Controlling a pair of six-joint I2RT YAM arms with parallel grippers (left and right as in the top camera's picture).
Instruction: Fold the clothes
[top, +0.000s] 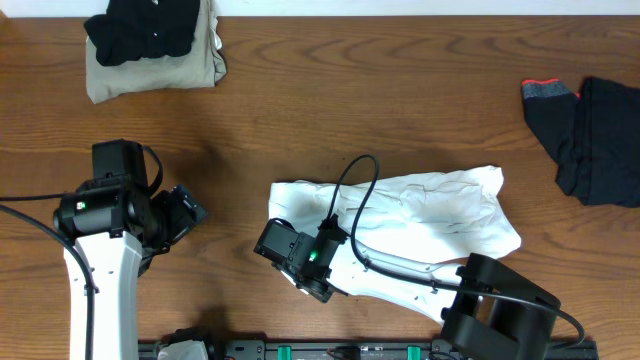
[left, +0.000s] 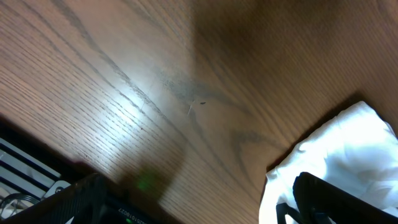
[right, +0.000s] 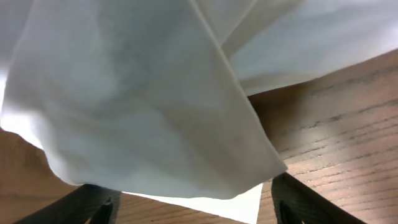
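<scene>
Currently the white wrinkly thin cloth shirt (top: 430, 215) lies spread, partly bunched, on the brown wood-grain table (top: 400, 100), centre-right of the overhead view, its long side running left to right. The right gripper (top: 272, 240) sits over the shirt's lower-left part, close to that edge. In the right wrist view a fold of the shirt (right: 143, 106) hangs right in front of the lens. Two dark fingers (right: 93, 208) show only at the bottom corners, set wide apart. Their tips are hidden behind the cloth, so contact with it cannot be judged. Bare table (right: 348, 124) shows at the right of that view. A thin black cable (top: 365, 158) loops up from the right arm across the shirt.

The left gripper (top: 188, 212) is over bare wood, well left of the shirt and not touching it, pointing almost straight down at the table. The left wrist view is mostly table (left: 124, 93), with a corner of the shirt (left: 354, 149) at the lower right. Dark finger parts (left: 323, 199) sit at the bottom corners, spread apart with nothing between them.

A folded khaki cloth garment (top: 190, 72) lies at the top left of the table, and a black folded garment (top: 145, 30) rests on top of it. Another black cloth garment (top: 600, 140), unfolded, lies at the far right edge with a small red-orange trim at its upper-left corner. Both are well apart from the shirt and from both grippers.
</scene>
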